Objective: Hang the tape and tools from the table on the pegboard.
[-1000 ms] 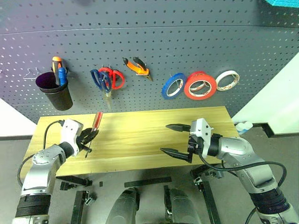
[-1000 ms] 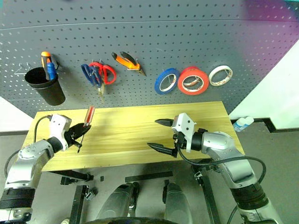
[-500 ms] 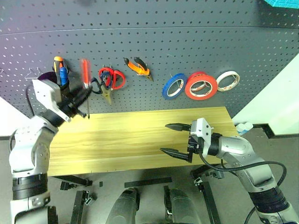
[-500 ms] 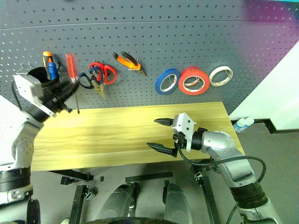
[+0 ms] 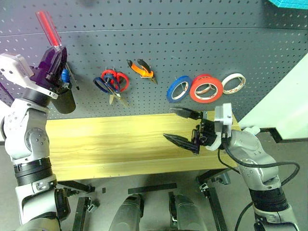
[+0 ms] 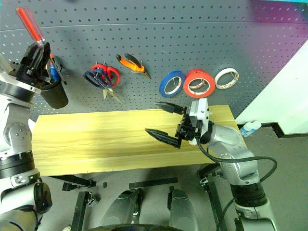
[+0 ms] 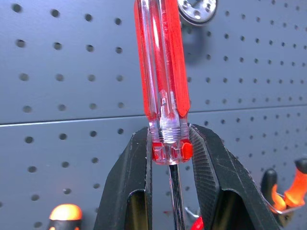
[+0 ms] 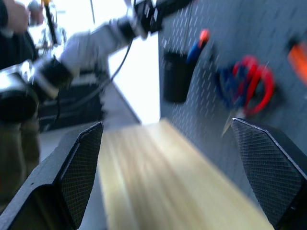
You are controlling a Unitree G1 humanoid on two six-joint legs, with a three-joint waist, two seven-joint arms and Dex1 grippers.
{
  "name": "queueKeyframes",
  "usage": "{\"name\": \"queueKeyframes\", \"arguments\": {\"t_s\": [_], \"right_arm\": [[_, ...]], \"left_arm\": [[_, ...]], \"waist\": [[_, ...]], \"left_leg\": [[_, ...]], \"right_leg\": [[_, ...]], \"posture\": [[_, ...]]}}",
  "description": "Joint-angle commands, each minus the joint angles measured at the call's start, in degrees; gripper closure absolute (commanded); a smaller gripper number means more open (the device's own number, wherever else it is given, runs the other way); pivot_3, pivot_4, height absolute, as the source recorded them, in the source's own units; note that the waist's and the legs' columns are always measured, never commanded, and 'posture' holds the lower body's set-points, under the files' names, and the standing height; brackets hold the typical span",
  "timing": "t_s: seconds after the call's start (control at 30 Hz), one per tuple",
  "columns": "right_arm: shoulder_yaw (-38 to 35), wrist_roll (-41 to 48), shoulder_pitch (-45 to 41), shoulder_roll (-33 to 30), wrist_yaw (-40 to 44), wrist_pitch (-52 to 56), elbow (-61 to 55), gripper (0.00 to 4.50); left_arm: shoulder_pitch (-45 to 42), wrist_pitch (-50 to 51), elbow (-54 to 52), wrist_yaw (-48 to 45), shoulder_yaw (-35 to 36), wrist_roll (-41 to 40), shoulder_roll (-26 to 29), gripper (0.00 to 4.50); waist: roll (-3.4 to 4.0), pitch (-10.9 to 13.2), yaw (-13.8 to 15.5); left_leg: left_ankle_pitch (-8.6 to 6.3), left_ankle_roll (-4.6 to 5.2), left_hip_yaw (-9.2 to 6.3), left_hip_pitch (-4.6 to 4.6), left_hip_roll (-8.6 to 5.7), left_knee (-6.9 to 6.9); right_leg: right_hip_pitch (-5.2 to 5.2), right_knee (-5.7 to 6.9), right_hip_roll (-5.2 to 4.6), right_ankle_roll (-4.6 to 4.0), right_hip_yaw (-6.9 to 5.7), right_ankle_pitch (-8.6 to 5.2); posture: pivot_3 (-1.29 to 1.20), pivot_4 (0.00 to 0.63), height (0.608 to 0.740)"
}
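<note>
My left gripper [image 5: 55,51] is raised in front of the dark grey pegboard [image 5: 192,38], shut on the red-handled screwdriver [image 5: 48,28]. The handle points up and the shaft slants down toward a black cup [image 5: 63,100]. In the left wrist view the fingers [image 7: 137,165] clamp the base of the screwdriver's handle [image 7: 160,62]. The orange-red tape [image 5: 206,88], the orange-and-black pliers [image 5: 140,68] and the dark-blue-handled scissors [image 5: 103,84] hang on the pegboard. Over the table's [image 5: 120,144] right half, my right gripper [image 5: 169,123] stands open and holds nothing.
Red-handled scissors [image 5: 119,81] hang overlapping the dark blue ones. A blue roll [image 5: 178,89] and a pale roll [image 5: 234,83] flank the orange-red tape. The black cup holds an orange-and-blue tool [image 5: 61,72]. A white bottle [image 5: 249,130] sits past the table's right end.
My left arm lifted the screwdriver from the table's left end up to the pegboard above the black cup. The right gripper rose a little and turned leftward, still open.
</note>
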Motion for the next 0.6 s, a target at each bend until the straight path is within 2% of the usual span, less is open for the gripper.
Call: {"name": "queueKeyframes", "arguments": {"t_s": [0.03,0.27,0.47,0.6], "right_arm": [[-1.1,1.6,-0.9,0.4,-0.6,-0.3,-2.3,0.00],[-0.9,2.1,-1.4,1.0,-1.2,-0.3,-2.2,0.00],[-0.7,2.0,-0.9,0.8,-1.6,0.1,-2.1,0.00],[-0.9,2.3,-0.9,0.9,-1.6,0.2,-2.3,0.00]], "left_arm": [[-2.7,-3.1,0.0,0.7,2.7,-0.7,1.4,3.72],[-6.3,-6.7,3.7,1.2,4.2,0.2,3.6,3.72],[-7.1,-12.8,9.5,2.4,2.9,7.8,8.9,3.72],[-8.2,-17.3,14.9,1.6,3.6,9.7,11.5,3.72]], "waist": [[0.00,0.0,0.0],[-0.02,-0.1,-0.1],[-0.01,-0.2,-0.1],[-0.02,-0.2,-0.1]], "left_leg": [[0.00,-0.01,0.00,0.00,0.00,0.00],[0.04,-0.06,0.02,0.00,0.00,0.03],[0.04,-0.05,0.03,0.03,0.01,0.02],[0.04,-0.05,0.03,0.03,0.00,0.03]], "right_leg": [[0.00,0.01,0.00,0.00,0.00,0.00],[-0.01,0.05,0.00,0.00,0.00,0.02],[-0.02,0.09,0.03,-0.01,0.01,0.03],[-0.02,0.10,0.03,-0.02,0.01,0.05]], "posture": [[0.01,0.103,0.740],[0.01,0.103,0.740],[0.01,0.104,0.740],[0.01,0.106,0.740]]}}
